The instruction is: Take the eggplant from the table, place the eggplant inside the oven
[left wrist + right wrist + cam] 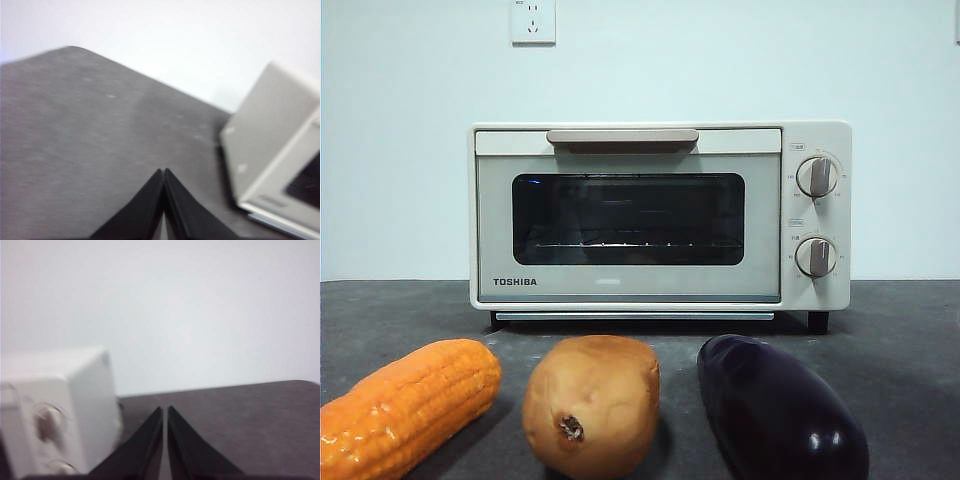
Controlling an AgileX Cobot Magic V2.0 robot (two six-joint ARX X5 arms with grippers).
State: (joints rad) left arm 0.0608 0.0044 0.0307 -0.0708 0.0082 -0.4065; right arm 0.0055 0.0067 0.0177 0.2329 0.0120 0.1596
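Along the bottom edge of the front view, three vegetables lie in a row on the table (910, 330). At lower left is an orange corn cob (405, 408), its long axis slanting from the bottom left corner up toward the right. At lower centre stands a tan potato (590, 405) with a dark pit facing the camera. At lower right lies the eggplant (778, 412), glossy and nearly black; its long axis runs from a blunter end at upper left, nearer the oven, down to a rounded end at the bottom right, nearer the camera. It sits just beside the potato, not touching it.

Behind them, mid-frame, the oven (660, 215) stands with its door closed, "TOSHIBA" printed at the door's lower left. Two grey knobs (817, 177) sit at its right, their small labels too fine to read. A wall socket (533, 20) is at top left-centre.

Neither arm shows in the front view. The left gripper (164, 172) has its jaws pressed together over bare table, the oven blurred at right. The right gripper (164, 410) has its jaws nearly together, holding nothing, with the oven's knob side at left.
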